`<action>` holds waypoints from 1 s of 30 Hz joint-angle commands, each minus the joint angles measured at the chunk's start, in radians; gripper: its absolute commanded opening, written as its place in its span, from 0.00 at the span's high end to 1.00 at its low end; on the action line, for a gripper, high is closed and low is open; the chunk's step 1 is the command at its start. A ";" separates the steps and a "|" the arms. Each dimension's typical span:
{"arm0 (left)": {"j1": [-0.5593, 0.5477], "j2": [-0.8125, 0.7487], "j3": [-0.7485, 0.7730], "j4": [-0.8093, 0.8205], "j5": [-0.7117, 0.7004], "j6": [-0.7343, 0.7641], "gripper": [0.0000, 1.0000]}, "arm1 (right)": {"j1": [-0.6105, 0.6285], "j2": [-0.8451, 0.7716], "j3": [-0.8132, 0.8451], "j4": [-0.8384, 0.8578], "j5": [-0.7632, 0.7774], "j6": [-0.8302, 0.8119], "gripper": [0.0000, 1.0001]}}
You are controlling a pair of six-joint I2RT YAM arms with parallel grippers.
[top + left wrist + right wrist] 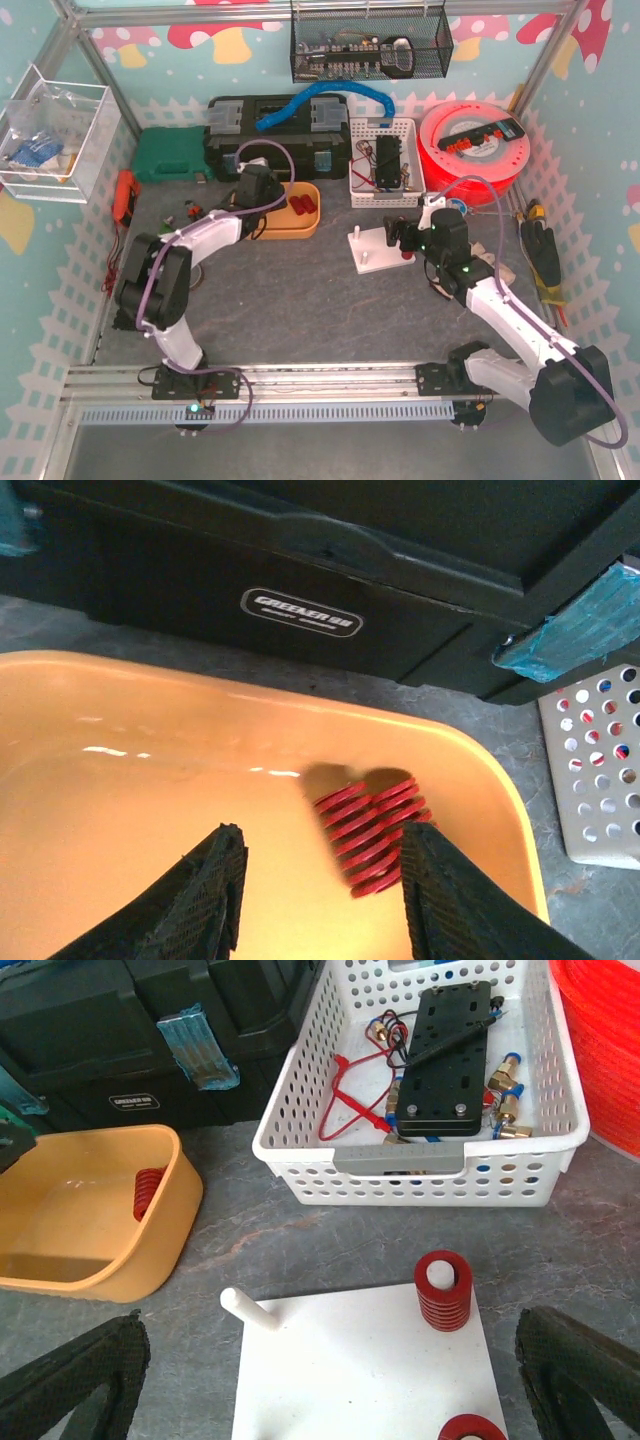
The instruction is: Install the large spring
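Note:
Two red springs (371,831) lie side by side in the orange bin (120,770), near its right end. My left gripper (320,885) is open just above them, and its right finger (455,900) is beside the springs. In the top view the left gripper (262,196) is over the bin (292,228). My right gripper (320,1390) is open and empty over the white peg plate (360,1370). One red spring (443,1290) sits on a peg, another (470,1428) shows at the bottom edge, and two pegs are bare.
A black toolbox (275,130) stands behind the bin. A white basket (383,162) with electronics and a red spool (470,145) stand at the back right. A green case (170,155) is at the back left. Tools lie along the right edge.

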 commanded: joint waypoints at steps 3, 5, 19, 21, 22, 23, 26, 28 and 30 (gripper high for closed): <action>-0.006 0.153 0.119 -0.012 0.049 -0.037 0.54 | 0.005 -0.017 -0.048 0.086 0.055 -0.004 0.01; -0.007 0.189 0.142 -0.010 0.056 -0.044 0.54 | 0.005 -0.019 -0.056 0.096 0.062 -0.005 0.01; -0.035 0.330 0.231 -0.015 0.101 -0.063 0.57 | 0.005 0.006 -0.075 0.125 0.068 -0.007 0.01; -0.035 0.333 0.231 -0.025 0.099 -0.065 0.57 | 0.005 0.006 -0.077 0.125 0.067 -0.007 0.01; -0.035 0.333 0.230 -0.028 0.101 -0.066 0.57 | 0.005 0.006 -0.076 0.124 0.066 -0.007 0.01; -0.035 0.332 0.228 -0.032 0.101 -0.067 0.57 | 0.005 0.007 -0.077 0.125 0.067 -0.007 0.01; -0.035 0.330 0.219 -0.036 0.102 -0.073 0.57 | 0.005 0.012 -0.074 0.124 0.066 -0.008 0.02; -0.035 0.332 0.217 -0.037 0.110 -0.075 0.57 | 0.005 0.013 -0.074 0.125 0.065 -0.008 0.02; -0.035 0.337 0.218 -0.039 0.121 -0.079 0.57 | 0.005 0.015 -0.074 0.124 0.065 -0.010 0.02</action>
